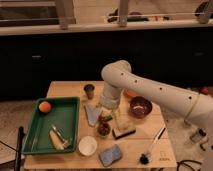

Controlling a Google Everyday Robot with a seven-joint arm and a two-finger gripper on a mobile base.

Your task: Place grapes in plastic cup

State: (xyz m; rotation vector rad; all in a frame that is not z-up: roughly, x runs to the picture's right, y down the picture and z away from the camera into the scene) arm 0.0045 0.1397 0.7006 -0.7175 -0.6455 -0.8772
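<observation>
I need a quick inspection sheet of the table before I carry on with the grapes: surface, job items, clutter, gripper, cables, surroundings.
Surface: wooden table, crowded in the middle.
Job's things: grapes sit low at table centre under the arm's end; whether a clear plastic cup holds them cannot be told.
Clutter: green tray on the left with an orange fruit and a banana; dark brown cup; white cup; maroon bowl; blue sponge; black-headed brush.
Gripper: gripper points down just above the grapes.
Cables: nothing seen on the table.
Surroundings: dark cabinets behind, countertop above.
</observation>
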